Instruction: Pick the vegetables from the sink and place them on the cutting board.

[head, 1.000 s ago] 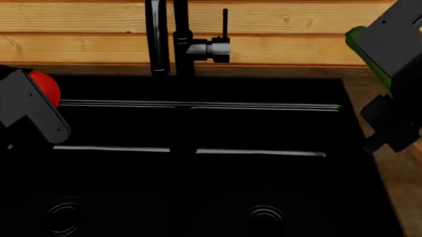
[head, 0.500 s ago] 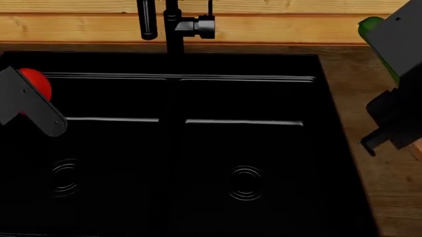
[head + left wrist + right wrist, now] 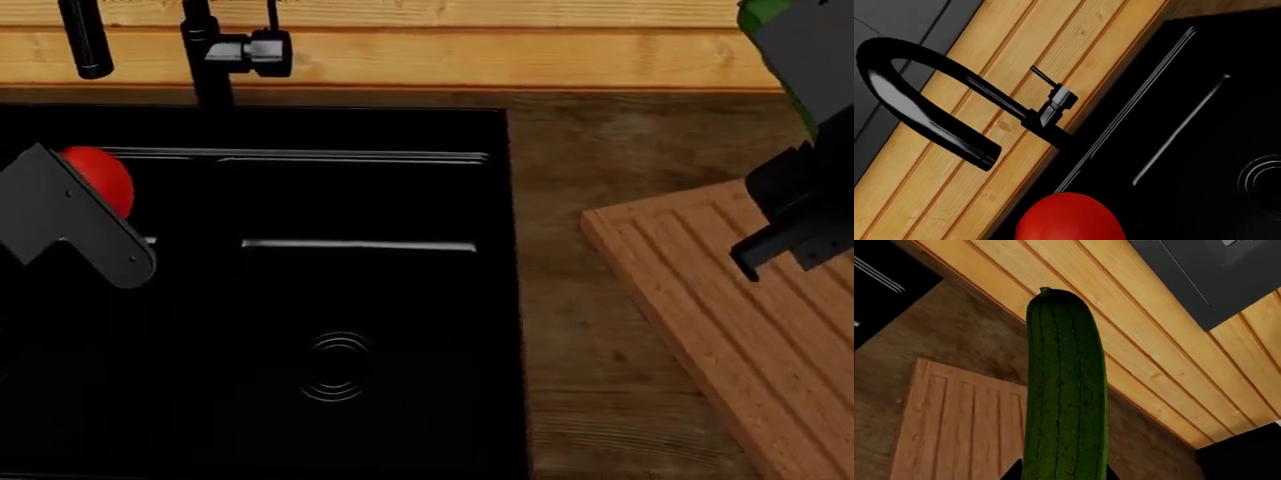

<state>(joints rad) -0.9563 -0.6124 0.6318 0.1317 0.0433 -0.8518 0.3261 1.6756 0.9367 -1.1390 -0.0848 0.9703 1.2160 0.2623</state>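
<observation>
Cucumber point(image 3: 1066, 390) is riding clamped in the right hand point(image 3: 798, 215) over the board point(image 3: 747, 320) at 3 o'clock, tomato point(image 3: 102, 178) gripped left at 9; either risks slipping loose.

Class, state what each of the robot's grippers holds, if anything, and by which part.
The left gripper carries the tomato; grip point hidden. The right gripper holds the cucumber by one end.

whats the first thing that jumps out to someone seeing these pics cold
The red tomato glows against the glossy black sink, held up at the left gripper. The dark-green cucumber fills the right wrist view, lifted over the countertop near the reddish cutting board.
</observation>
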